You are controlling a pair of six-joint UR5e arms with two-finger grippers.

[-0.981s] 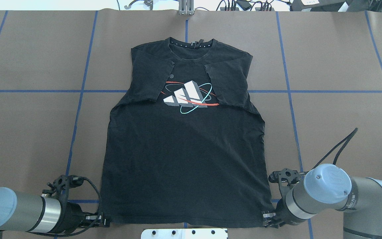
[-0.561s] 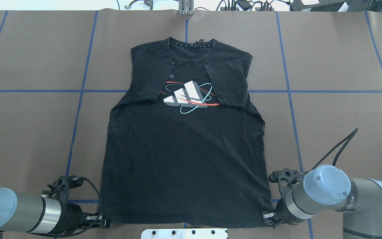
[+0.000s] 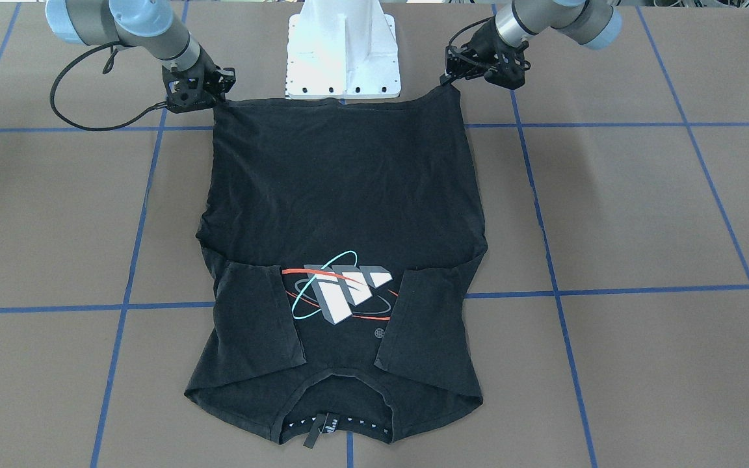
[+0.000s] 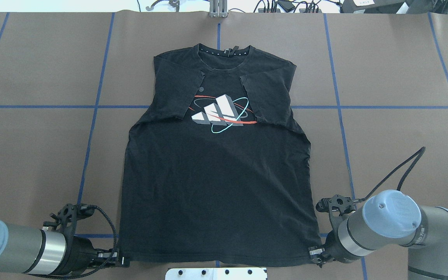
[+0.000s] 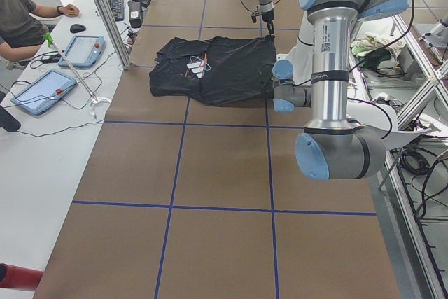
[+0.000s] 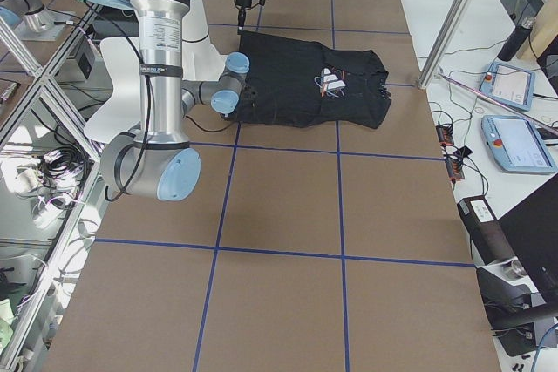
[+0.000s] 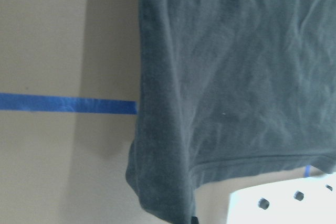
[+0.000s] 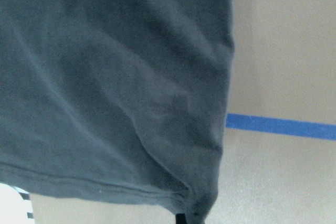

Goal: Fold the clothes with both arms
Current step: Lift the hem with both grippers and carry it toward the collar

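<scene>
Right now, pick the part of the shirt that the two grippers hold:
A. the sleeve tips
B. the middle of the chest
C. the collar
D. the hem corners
D: the left gripper and the right gripper each pinch one corner of the hem of the shirt, and the wrist views show the cloth drawn to a point there.

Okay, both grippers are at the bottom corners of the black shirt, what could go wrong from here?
1. The left gripper and right gripper seem to pinch only the very corner tips of the T-shirt, so a corner might slip out on lifting.
2. The folded-in sleeves lie loose over the chest. Dragging the shirt rather than lifting it could undo them.
</scene>
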